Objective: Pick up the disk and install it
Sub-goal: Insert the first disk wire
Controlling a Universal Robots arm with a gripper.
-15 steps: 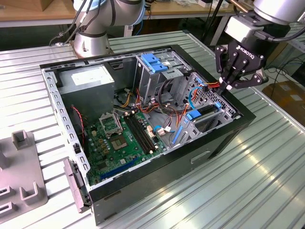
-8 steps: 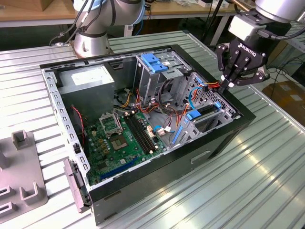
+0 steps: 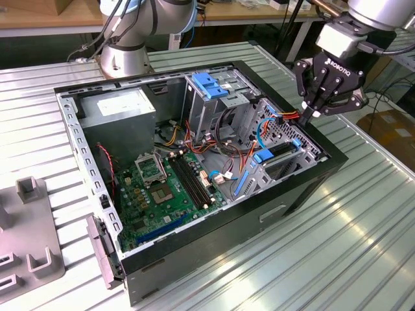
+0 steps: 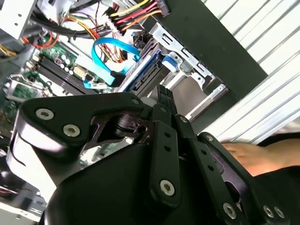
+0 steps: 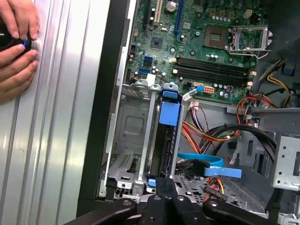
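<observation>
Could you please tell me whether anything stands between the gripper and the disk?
Nothing visible does. The gripper, shut and empty, hangs right above the disk, which stands on edge in the drive cage. The blue cable lies beside the disk, not over it.

In the first wrist view the drive bay (image 5: 133,136) is hiding the broad faces of the disk (image 5: 164,145). The picture's edge is cutting off the gripper (image 5: 165,182). A person's hands (image 5: 18,21) are covering most of a small dark object (image 5: 10,43), too hidden to name.
</observation>
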